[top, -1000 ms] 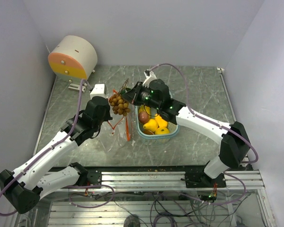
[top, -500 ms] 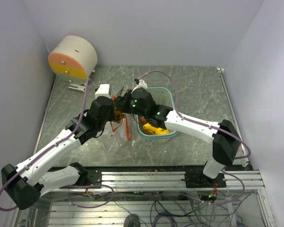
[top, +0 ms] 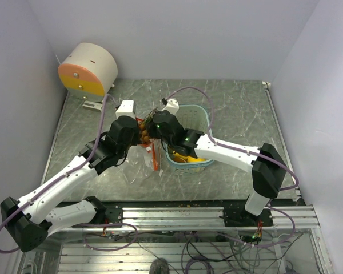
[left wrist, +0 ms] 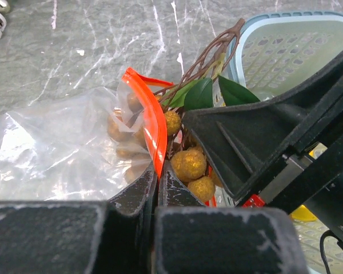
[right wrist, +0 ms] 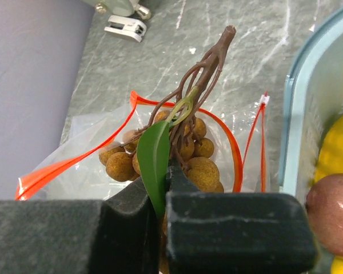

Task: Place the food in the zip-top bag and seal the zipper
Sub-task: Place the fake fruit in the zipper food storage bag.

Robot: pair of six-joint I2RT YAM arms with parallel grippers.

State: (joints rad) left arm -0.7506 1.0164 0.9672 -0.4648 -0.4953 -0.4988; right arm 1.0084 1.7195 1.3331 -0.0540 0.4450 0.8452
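The brown grape bunch (right wrist: 203, 171) with its woody stem and green leaves hangs partly inside the mouth of the clear zip-top bag (right wrist: 86, 142). My right gripper (right wrist: 167, 171) is shut on the bunch's leaf and stem. My left gripper (left wrist: 157, 171) is shut on the bag's orange zipper rim (left wrist: 151, 123) and holds the mouth open beside the bunch (left wrist: 188, 164). In the top view both grippers meet over the bunch (top: 143, 136), left of the basket. A dark red fruit (right wrist: 331, 214) and yellow fruits (right wrist: 337, 148) lie in the basket.
The light-blue basket (top: 201, 114) stands just right of the bag (top: 140, 162). A round white and orange device (top: 88, 68) sits at the back left, with a small white block (top: 126, 107) near it. Grey walls close in the table.
My right gripper carried the grape bunch down into the bag's mouth. My left gripper moved up and right with the bag rim to meet it.
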